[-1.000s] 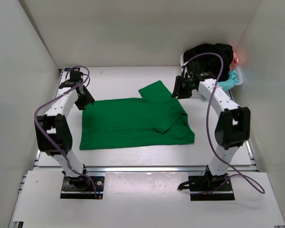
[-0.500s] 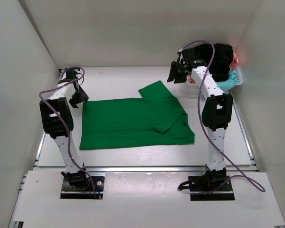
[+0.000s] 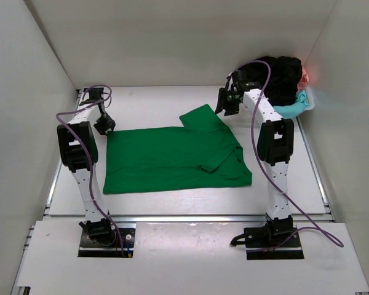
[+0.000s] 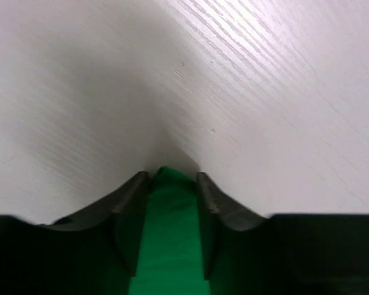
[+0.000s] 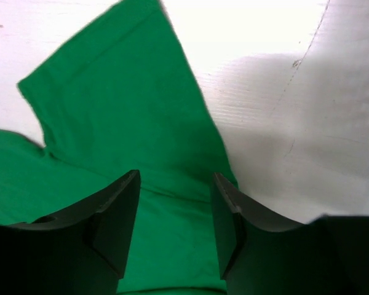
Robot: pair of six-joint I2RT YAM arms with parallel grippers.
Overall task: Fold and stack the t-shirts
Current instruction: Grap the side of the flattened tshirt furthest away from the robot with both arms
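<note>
A bright green t-shirt (image 3: 172, 157) lies spread flat on the white table, one sleeve (image 3: 203, 117) pointing to the far right and a fold near its right edge. My left gripper (image 3: 104, 126) is at the shirt's far left corner. In the left wrist view (image 4: 172, 178) its jaws are closing around a strip of the green cloth (image 4: 172, 246). My right gripper (image 3: 224, 104) is open just above the far sleeve (image 5: 111, 110), with nothing between its fingers (image 5: 175, 178). Black (image 3: 280, 74), pink (image 3: 304, 77) and light teal (image 3: 295, 106) shirts are heaped at the back right.
The heap sits in a white basket (image 3: 309, 103) in the back right corner, close behind my right gripper. White walls enclose the table on three sides. Bare table (image 3: 154, 104) shows behind the shirt and along its near edge.
My right gripper rose toward the basket, then came down over the green shirt's far sleeve. My left gripper shifted slightly at the far left corner. Both arms stand more upright. The shirt has not moved.
</note>
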